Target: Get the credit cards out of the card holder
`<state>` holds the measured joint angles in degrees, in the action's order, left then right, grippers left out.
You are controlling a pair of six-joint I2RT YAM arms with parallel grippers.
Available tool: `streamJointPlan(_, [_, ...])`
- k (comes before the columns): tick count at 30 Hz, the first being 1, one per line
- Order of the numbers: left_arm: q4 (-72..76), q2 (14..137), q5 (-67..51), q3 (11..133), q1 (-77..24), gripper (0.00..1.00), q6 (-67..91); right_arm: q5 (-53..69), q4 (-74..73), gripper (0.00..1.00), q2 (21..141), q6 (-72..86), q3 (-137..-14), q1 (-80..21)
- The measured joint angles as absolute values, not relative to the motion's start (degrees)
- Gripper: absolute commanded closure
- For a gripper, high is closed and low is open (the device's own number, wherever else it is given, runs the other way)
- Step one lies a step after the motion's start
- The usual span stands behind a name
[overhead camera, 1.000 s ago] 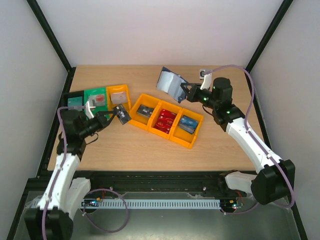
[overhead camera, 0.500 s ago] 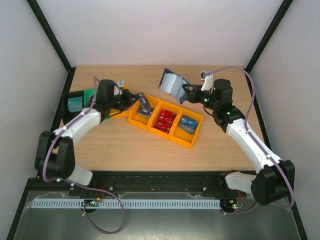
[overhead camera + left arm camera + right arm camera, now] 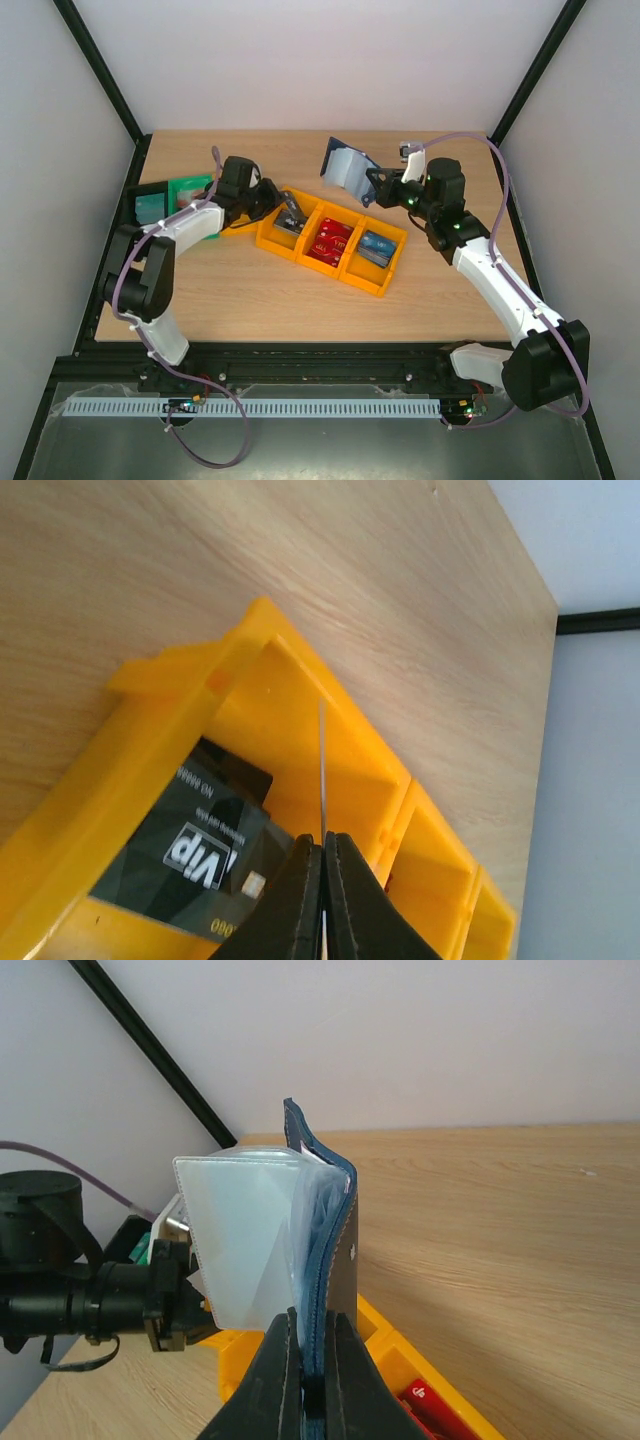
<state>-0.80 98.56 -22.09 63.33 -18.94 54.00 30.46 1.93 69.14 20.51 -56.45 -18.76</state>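
Left pincer (image 3: 322, 848) pinching card (image 3: 322, 765) | right pincer (image 3: 313, 1330) pinching card holder (image 3: 338, 1260) | orange tray (image 3: 372, 285) beneath

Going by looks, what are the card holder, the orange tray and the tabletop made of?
Card holder: matt dark navy cover that bends softly, probably leather or imitation; its sleeves are clear, slightly frosted plastic.
Orange tray: glossy moulded plastic, light sheen on walls.
Tabletop: matt wood or wood-look laminate, visible grain.

Only a thin edge showing in the left wrist view of the card (image 3: 322, 765) pinched in the left gripper (image 3: 323, 842); dark face visible from above. Beneath, dark card (image 3: 190, 850) partly covered by the fingers (image 3: 285, 900) and cut off, with the orange tray (image 3: 150, 740), at the bottom edge. Contents of the card holder (image 3: 335, 1260) pockets unclear.
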Motion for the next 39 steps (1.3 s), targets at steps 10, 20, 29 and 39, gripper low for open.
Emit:
streamJointPlan(10, [-1.0,102.0,-18.6,65.4,-19.2,0.98,53.6,30.6,1.6,0.98,69.1,18.4,-56.4,-18.8])
streamJointPlan(20, [-1.6,101.8,-17.1,62.2,-20.7,0.98,54.7,31.2,1.5,0.98,68.9,17.9,-56.5,-18.8])
streamJointPlan(29, [-2.2,99.8,-16.7,60.3,-21.9,0.84,55.8,31.9,1.5,0.98,67.9,17.1,-56.5,-18.8])
streamJointPlan(39, [-5.7,98.1,-17.1,59.9,-23.2,0.62,56.2,33.2,1.6,0.98,67.3,16.9,-56.5,-18.8])
